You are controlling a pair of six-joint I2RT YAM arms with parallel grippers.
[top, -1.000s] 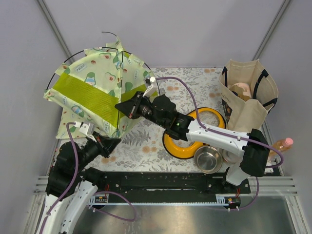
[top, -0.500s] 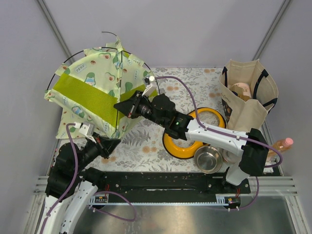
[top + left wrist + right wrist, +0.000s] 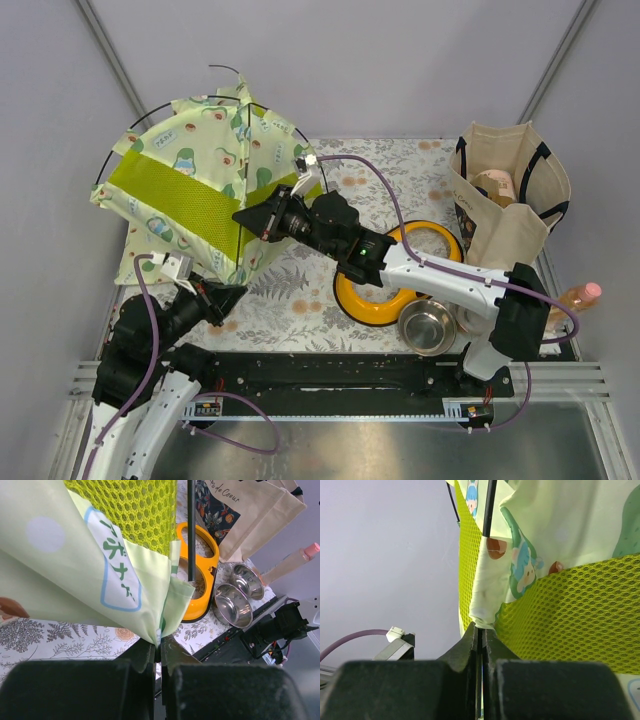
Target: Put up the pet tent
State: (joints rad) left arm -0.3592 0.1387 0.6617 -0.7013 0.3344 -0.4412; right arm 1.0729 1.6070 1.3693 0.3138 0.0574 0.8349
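The pet tent (image 3: pixel 190 190), pale green avocado print with a lime mesh band and thin black poles, stands raised and tilted at the table's far left. My left gripper (image 3: pixel 238 291) is below its near corner. In the left wrist view that gripper (image 3: pixel 160 647) is shut on the tip of the tent's fabric corner (image 3: pixel 150 620), beside a black pole (image 3: pixel 191 530). My right gripper (image 3: pixel 240 215) reaches in from the right against the tent's near side. In the right wrist view it (image 3: pixel 480 628) is shut on a fold of tent fabric (image 3: pixel 487 595) next to the mesh (image 3: pixel 570 615).
An orange feeder (image 3: pixel 372 305) lies right of centre, partly under the right arm, with a steel bowl (image 3: pixel 427 327) in front of it. A canvas tote bag (image 3: pixel 505 200) stands at the far right, a bottle (image 3: pixel 577 298) at the right edge. A matching print mat (image 3: pixel 135 262) lies beneath the tent.
The right gripper has held its place with the tent fabric in it. The left arm has held its place.
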